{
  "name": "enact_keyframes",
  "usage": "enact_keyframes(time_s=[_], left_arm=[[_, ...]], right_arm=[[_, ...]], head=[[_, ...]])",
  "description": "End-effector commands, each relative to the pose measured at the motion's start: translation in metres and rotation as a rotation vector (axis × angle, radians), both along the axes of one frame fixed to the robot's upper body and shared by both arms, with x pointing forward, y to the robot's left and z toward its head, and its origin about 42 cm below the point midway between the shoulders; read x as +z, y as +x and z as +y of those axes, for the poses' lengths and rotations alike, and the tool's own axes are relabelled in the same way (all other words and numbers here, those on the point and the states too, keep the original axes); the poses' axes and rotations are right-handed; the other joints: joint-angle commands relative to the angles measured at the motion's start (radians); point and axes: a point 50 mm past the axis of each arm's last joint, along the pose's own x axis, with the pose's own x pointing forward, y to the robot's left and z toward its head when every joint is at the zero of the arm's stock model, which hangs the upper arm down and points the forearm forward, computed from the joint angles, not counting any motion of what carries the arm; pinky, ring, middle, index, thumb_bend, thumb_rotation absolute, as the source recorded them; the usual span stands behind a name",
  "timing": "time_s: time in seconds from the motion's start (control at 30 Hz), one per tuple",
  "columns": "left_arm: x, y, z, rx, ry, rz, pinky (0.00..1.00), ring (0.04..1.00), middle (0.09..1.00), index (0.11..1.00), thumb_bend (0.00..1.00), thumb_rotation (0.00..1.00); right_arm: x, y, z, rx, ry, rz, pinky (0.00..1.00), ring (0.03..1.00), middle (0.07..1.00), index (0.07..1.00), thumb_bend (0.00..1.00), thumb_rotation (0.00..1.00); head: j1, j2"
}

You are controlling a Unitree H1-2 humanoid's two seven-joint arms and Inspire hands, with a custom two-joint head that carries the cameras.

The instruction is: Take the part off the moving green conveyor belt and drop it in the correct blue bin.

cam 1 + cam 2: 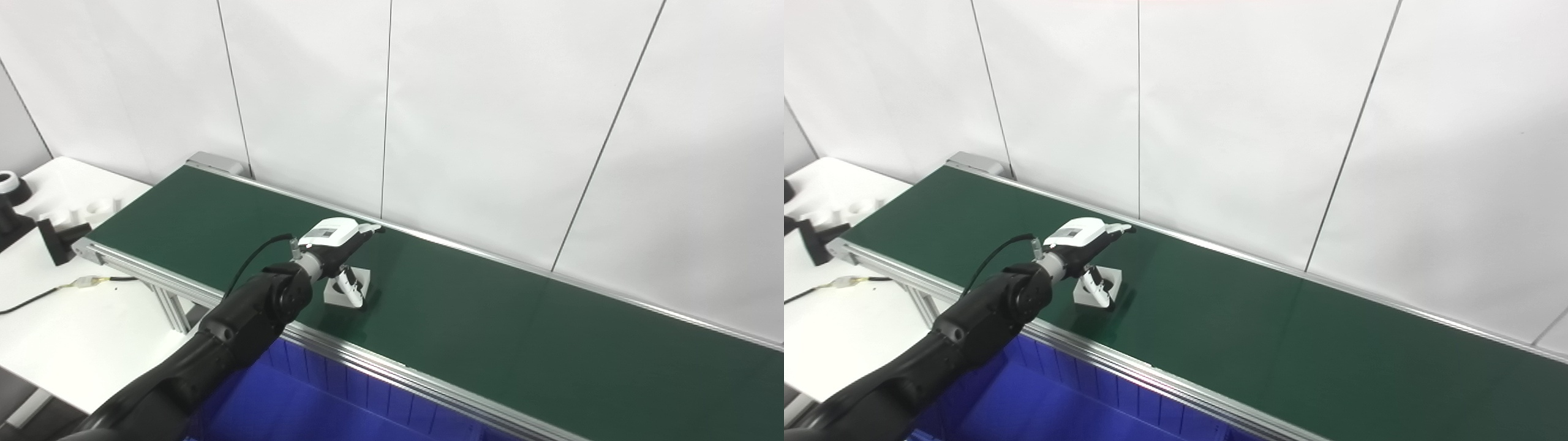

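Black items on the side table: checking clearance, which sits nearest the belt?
The black block beside the belt; the white-ringed one sits farther left.

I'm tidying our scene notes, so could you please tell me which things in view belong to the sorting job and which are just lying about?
Belongs to the job:
- left hand, over the part, fingers apart
- white part on the belt
- green conveyor belt
- blue bin below the belt's near rail

Just lying about:
- black fixtures on the white side table
- cable
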Motion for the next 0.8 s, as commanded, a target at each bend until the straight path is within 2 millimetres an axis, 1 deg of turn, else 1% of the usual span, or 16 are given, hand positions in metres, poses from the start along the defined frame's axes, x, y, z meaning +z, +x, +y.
enact_keyframes(time_s=[0.0,0.1,0.27,0.4,0.63,0.77], left_arm=[[0.029,0.020,0.002,-0.003,0.023,-0.102,0.91,0.933,0.952,0.937,0.88,0.01],[0.028,0.024,0.005,0.004,0.039,-0.089,0.93,0.937,0.955,0.936,0.86,0.01],[0.025,0.028,-0.001,0.001,0.079,-0.014,0.94,0.949,0.970,0.949,0.83,0.00],[0.019,0.029,-0.007,0.001,0.067,0.029,0.94,0.949,0.962,0.937,0.86,0.00],[-0.001,0.032,-0.027,-0.003,0.029,0.083,0.91,0.938,0.962,0.932,0.85,0.00],[-0.015,0.031,-0.044,-0.020,-0.047,0.116,0.88,0.926,0.962,0.933,0.86,0.00]], right_arm=[[0.013,0.000,0.001,0.017,0.026,-0.081,0.80,0.825,0.802,0.864,0.80,0.34],[0.015,-0.002,0.001,0.017,0.032,-0.084,0.80,0.822,0.801,0.862,0.79,0.33],[0.018,-0.006,-0.003,0.008,0.040,-0.086,0.79,0.812,0.793,0.858,0.80,0.34],[0.020,-0.008,-0.005,0.005,0.038,-0.091,0.81,0.819,0.800,0.862,0.81,0.35],[0.027,-0.013,-0.010,-0.008,0.013,-0.114,0.80,0.810,0.800,0.869,0.83,0.38],[0.029,-0.016,-0.014,-0.022,0.016,-0.115,0.82,0.818,0.806,0.879,0.81,0.38]], head=[[-0.002,0.004],[-0.005,0.007],[-0.004,0.016],[-0.009,0.025],[-0.010,0.038],[-0.011,0.048]])
